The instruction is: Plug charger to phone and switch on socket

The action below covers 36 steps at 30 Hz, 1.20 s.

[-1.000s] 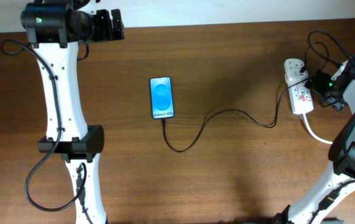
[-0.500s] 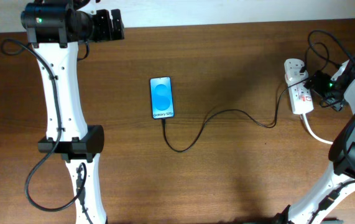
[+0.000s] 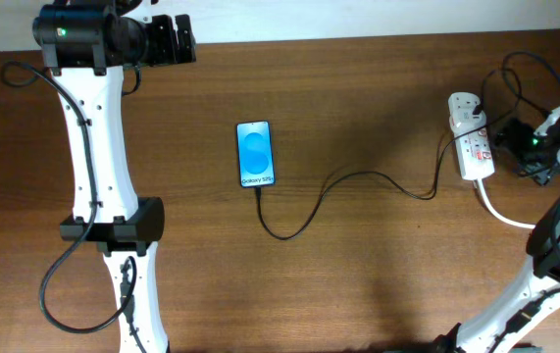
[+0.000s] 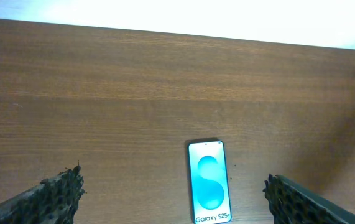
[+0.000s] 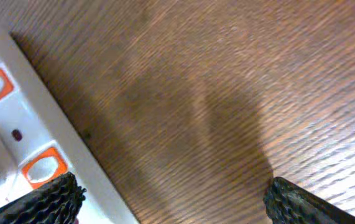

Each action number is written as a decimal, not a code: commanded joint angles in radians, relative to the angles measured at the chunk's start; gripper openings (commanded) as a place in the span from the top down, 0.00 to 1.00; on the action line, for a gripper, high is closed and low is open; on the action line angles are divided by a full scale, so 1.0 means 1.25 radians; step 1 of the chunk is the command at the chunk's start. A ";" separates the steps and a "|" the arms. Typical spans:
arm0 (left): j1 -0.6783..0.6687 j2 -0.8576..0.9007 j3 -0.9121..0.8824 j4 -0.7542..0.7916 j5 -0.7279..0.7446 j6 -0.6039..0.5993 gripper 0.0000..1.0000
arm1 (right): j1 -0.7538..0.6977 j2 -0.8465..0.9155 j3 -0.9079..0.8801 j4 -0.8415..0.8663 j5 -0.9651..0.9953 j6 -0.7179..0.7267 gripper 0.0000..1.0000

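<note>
Phone (image 3: 255,154) lies flat mid-bench toward the far edge, screen lit. Charger (image 3: 358,180) meets its near end and runs to the socket (image 3: 470,147) by the right edge. Left gripper (image 4: 172,177) is wide and empty at the far edge; right gripper (image 5: 174,182) is wide and empty beside the socket.

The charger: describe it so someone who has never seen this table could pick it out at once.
On the wooden table, find the blue-screened phone near the middle and the white socket at the right edge. The charger runs between them, looping below the phone's bottom end. It is thin and black, unlike the thick white cord leaving the socket.
</note>
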 commanded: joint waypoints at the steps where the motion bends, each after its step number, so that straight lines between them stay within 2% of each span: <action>1: 0.003 -0.017 0.002 0.001 -0.006 0.004 0.01 | 0.006 0.000 0.019 0.009 -0.008 -0.005 0.02; 9: 0.003 -0.017 0.002 0.001 -0.006 0.004 0.01 | 0.050 0.020 0.017 0.043 -0.001 -0.005 0.02; 20: 0.003 -0.017 0.002 0.001 -0.006 0.004 0.01 | 0.052 0.050 0.017 0.048 0.020 -0.005 0.01; 28: 0.003 -0.017 0.002 0.001 -0.006 0.004 0.01 | 0.056 0.050 0.017 -0.006 -0.010 -0.009 0.01; 36: 0.003 -0.017 0.002 0.001 -0.006 0.004 0.01 | 0.117 0.058 0.016 -0.020 -0.010 -0.012 0.02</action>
